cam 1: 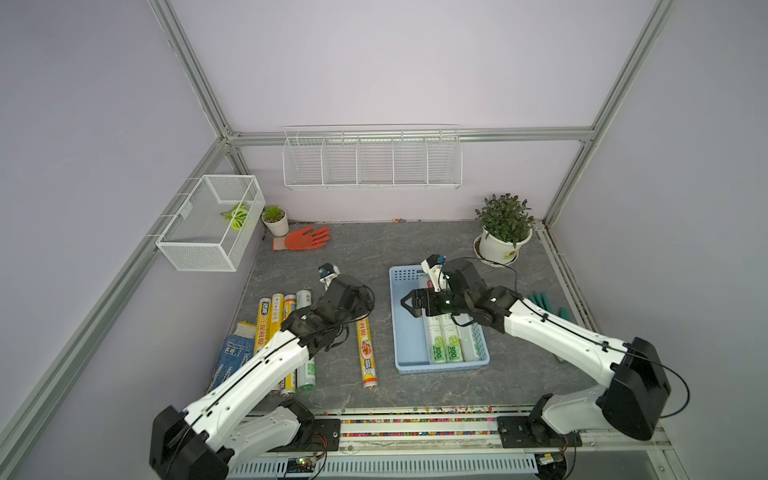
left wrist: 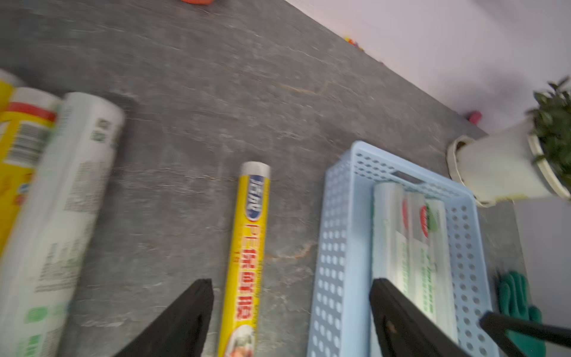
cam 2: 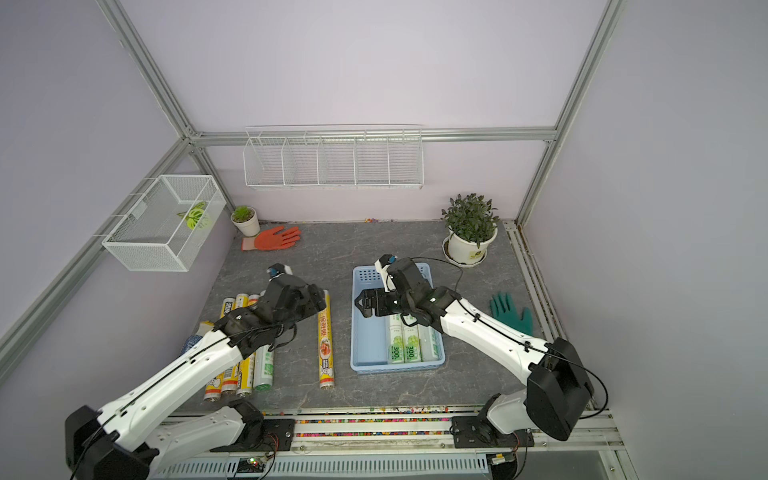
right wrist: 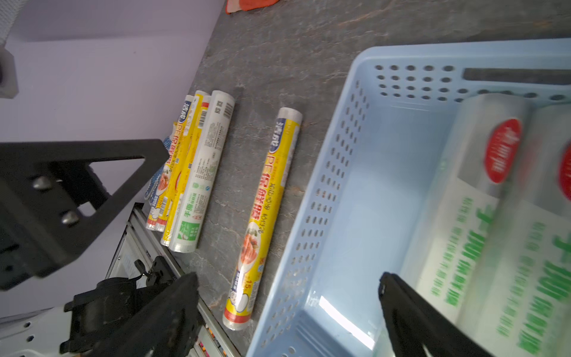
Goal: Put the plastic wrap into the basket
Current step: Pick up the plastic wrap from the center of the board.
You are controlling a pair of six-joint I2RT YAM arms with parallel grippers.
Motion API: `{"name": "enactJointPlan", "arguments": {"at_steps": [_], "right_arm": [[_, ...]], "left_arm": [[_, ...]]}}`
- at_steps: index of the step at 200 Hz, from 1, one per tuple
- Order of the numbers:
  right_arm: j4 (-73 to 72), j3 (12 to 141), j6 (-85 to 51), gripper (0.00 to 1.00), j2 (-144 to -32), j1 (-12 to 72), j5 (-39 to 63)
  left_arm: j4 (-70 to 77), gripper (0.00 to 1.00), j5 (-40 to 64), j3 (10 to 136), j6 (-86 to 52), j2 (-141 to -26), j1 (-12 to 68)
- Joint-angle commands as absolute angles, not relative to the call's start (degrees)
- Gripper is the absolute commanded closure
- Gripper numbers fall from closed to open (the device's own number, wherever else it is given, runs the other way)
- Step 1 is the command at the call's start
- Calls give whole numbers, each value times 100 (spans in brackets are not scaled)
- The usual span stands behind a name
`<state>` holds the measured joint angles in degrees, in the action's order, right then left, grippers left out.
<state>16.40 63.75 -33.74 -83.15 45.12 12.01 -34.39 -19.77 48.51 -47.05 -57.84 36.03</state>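
There's the left pincer (left wrist: 289, 282), spread wide and holding nothing, above the lone yellow roll (left wrist: 251, 247) lying flat on the bench (left wrist: 185, 123), long axis pointing straight ahead of it, parallel to the basket (left wrist: 332, 247) wall. Bare bench either side. The right pincer (right wrist: 287, 275) gapes too, over the basket's free strip; clear-white rolls (right wrist: 494, 216) lie lengthways beside it.
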Motion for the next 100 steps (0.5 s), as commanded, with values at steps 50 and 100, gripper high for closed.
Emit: {"name": "enactJointPlan", "arguments": {"at_steps": [50,100], "right_arm": [[1460,7268,-2472,3,-9396,5592,803],[1164,7733,-3074,3,-10143,5793,1628]], "left_arm": [[-4168,0,-1806,4007,-4291,-4671,1873],[-4078,0,-560,4185,-3854,-5264,521]]}}
